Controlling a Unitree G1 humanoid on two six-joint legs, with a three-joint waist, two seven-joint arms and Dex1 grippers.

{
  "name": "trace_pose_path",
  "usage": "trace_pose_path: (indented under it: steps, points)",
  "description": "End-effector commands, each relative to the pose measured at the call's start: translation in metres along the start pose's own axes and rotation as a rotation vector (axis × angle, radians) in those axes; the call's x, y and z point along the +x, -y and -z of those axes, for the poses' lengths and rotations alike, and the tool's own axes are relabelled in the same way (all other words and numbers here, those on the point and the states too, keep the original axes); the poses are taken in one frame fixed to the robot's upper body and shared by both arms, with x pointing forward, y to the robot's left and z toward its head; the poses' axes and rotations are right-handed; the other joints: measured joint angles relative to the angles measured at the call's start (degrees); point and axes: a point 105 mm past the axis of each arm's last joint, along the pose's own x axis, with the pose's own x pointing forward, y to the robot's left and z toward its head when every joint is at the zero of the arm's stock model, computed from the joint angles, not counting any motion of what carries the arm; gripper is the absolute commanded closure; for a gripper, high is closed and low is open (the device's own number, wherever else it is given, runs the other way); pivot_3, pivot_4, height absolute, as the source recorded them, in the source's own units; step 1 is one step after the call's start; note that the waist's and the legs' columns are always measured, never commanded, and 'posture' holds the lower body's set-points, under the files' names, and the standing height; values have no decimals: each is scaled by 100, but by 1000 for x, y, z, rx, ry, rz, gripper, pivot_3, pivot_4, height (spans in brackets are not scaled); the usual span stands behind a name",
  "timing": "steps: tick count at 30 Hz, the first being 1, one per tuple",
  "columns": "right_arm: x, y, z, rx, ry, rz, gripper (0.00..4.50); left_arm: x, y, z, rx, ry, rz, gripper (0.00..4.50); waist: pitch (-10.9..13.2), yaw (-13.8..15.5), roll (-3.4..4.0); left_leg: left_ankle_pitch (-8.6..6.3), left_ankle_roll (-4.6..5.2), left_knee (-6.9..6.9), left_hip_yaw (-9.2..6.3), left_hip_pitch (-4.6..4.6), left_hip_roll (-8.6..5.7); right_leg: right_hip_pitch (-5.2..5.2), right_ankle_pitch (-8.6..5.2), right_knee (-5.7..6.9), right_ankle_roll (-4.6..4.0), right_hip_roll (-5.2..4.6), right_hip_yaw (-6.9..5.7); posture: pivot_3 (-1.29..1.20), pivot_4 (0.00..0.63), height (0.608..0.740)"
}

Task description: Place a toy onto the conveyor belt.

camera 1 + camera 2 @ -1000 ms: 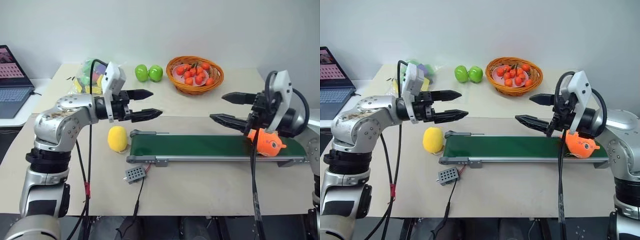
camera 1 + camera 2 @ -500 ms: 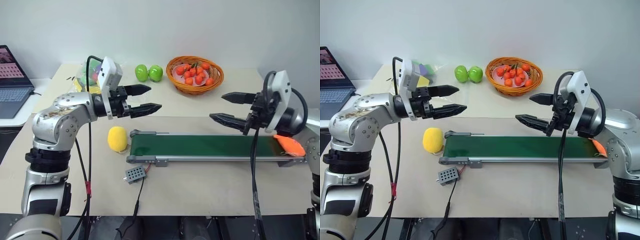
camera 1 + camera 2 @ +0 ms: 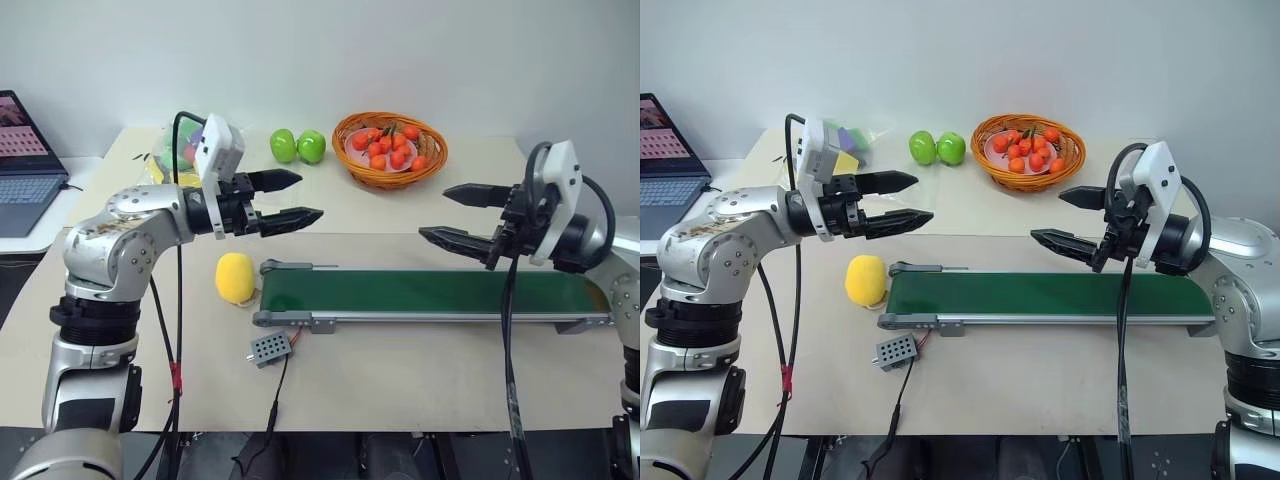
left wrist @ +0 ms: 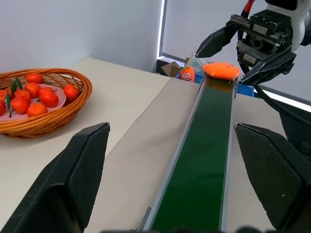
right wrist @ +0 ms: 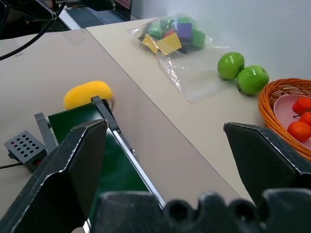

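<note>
The dark green conveyor belt runs left to right along the table front in its grey frame. In the left wrist view the orange toy lies at the belt's far end, beyond my right gripper's fingers. My left gripper hovers open above the belt's left end, pointing right, with nothing in it. My right gripper hovers open over the belt's right half, pointing left, also with nothing in it.
A yellow lemon-shaped toy rests beside the belt's left end, and a grey control box lies in front of it. Behind are two green apples, a basket of small oranges, a bag of blocks and a laptop.
The orange toy rode the belt from under my right gripper to its right end, then slipped out of the head views. My left gripper rose slightly early on; both are now still.
</note>
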Motion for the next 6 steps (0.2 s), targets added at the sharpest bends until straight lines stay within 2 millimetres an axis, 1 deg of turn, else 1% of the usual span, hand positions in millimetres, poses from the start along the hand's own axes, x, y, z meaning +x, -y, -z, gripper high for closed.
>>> trace_pose_path:
  steps: [1, 6]
  points:
    - [-2, 2, -12, -52, 35, 12, 0, -3, 3, -9, 54, 20, -2, 119, 0, 0, 0, 0, 0, 0, 0, 0, 0, 0, 0, 0, 0, 0, 0, 0, 150, 738]
    - [-2, 3, -11, -52, 33, 13, 0, -4, 3, -9, 66, 5, -3, 119, 0, 0, 0, 0, 0, 0, 0, 0, 0, 0, 0, 0, 0, 0, 0, 0, 150, 738]
